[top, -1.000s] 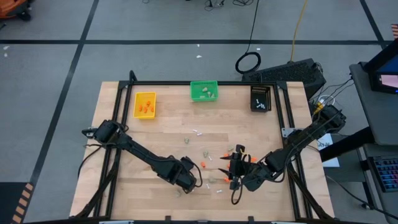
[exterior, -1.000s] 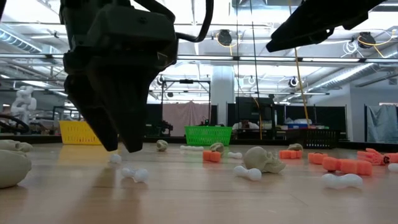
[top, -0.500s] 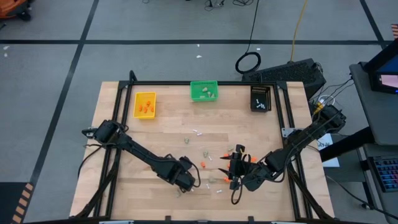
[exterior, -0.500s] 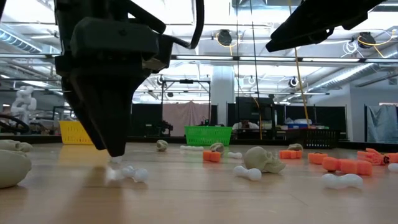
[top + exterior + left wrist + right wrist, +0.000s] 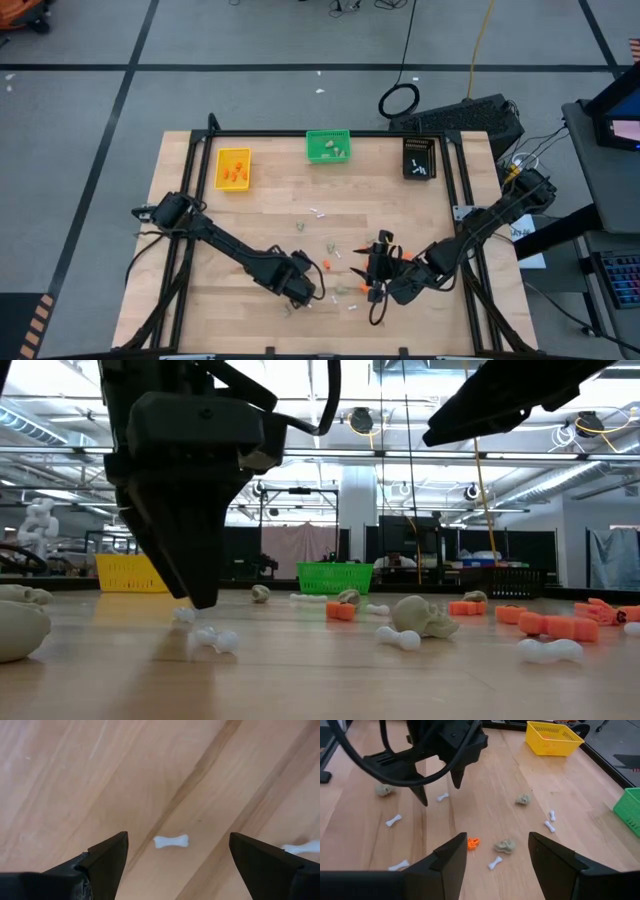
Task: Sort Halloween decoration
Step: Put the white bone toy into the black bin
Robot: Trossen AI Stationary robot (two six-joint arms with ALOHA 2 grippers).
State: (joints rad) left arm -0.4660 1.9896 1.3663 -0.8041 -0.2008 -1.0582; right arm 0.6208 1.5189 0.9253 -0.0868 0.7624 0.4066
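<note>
Decoration: a white bone lies on the table between my left gripper's wide-open, empty jaws. Yellow bin and its neighbours hold some pieces; most remain loose. Right gripper, partly open, empty, has edged slightly toward the bins.

A pale wood worktop with darker grain streaks carries three small bins along its 12 o'clock edge: a yellow bin, a bright green bin and a black bin. Scattered toward 6 o'clock lie a white bone-shaped stick, bright orange bits and a beige-grey skull-like lump. Both arms are dark, near black; the left gripper and right gripper show matte black fingers. The floor is grey with black lines.
</note>
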